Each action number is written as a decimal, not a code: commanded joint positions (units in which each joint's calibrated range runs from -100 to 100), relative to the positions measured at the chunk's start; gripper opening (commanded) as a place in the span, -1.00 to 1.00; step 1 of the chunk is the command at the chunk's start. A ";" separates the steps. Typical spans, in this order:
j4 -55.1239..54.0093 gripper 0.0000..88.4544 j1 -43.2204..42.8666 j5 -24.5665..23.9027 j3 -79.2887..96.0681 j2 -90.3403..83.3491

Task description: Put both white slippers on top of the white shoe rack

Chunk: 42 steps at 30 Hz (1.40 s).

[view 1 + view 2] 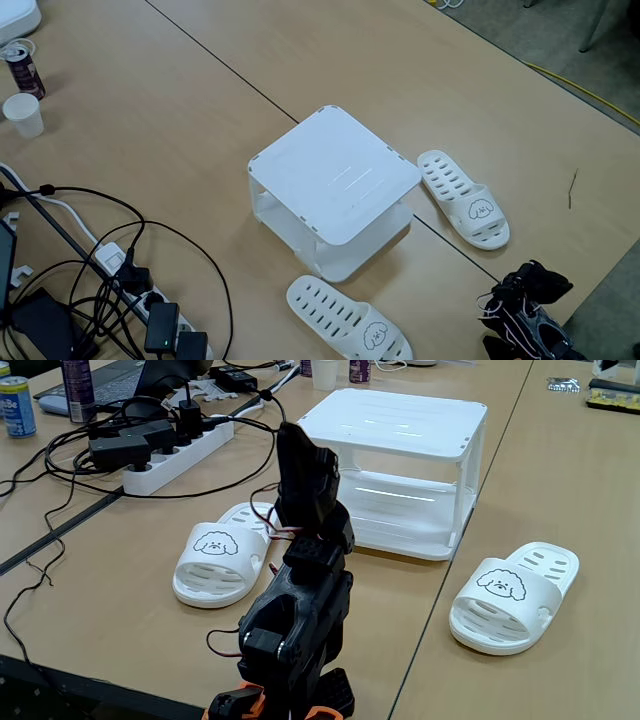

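The white shoe rack stands mid-table with nothing on its flat top. One white slipper lies on the table beside the rack. The other white slipper lies on the table at the rack's other side. My black arm is raised near the table edge. The gripper points up, apart from both slippers. Its fingers look pressed together with nothing between them.
A power strip with tangled black cables lies to one side of the rack. A paper cup and a drink can stand at the far corner. A blue can stands near the cables.
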 commanded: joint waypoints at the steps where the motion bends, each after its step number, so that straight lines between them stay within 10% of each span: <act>1: 8.13 -0.98 1.65 0.42 -0.09 0.52; 27: 99.93 -0.98 8.72 0.42 -56.12 7.00; 42: 128.41 -0.98 7.81 0.42 -90.76 39.39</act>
